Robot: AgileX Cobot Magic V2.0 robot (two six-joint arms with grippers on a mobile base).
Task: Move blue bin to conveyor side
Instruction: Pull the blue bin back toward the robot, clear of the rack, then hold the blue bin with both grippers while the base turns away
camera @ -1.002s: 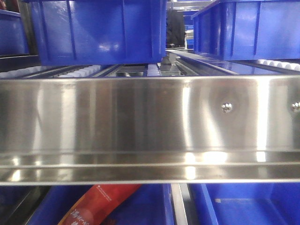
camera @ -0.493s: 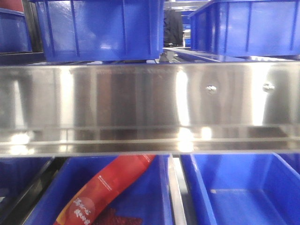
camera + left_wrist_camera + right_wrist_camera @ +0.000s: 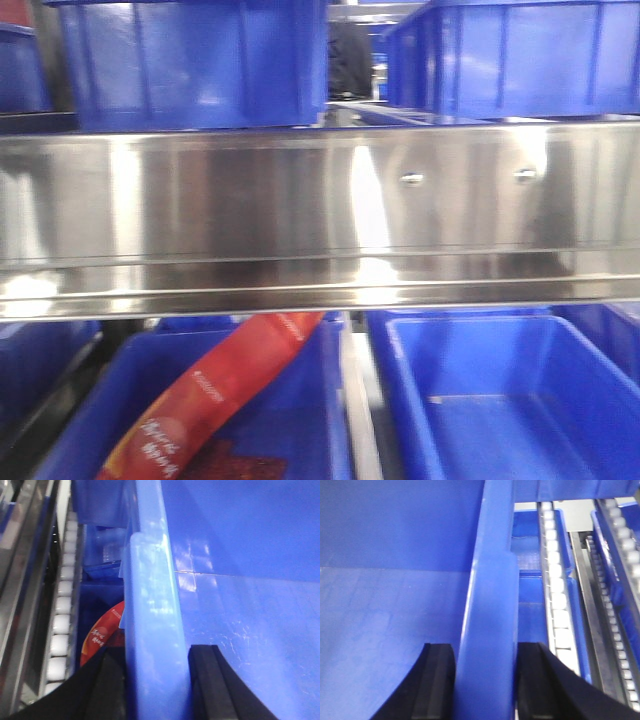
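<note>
Left end effector (image 3: 155,650) is clenched on the blue bin (image 3: 240,595) side wall. One black finger (image 3: 107,680) is outside, the other inside, and both press against the thick rim. Right end effector (image 3: 484,647) grasps the opposite wall the same way, one finger inside, one outside. The bin sits between the two end effectors and its inside is bare. Can't tell if it is lifted or resting.

Left of the left end effector, past the wall, is a red packet (image 3: 100,632) in the neighbour bin (image 3: 300,420). Further left are white rollers (image 3: 60,625). Right of the right end effector is a roller track (image 3: 557,595).

Front view is blurry. A steel rail (image 3: 250,210) crosses mid-frame with upper bins (image 3: 190,60) above it. Another blue bin is below it at lower right, just beside the neighbour bin.
</note>
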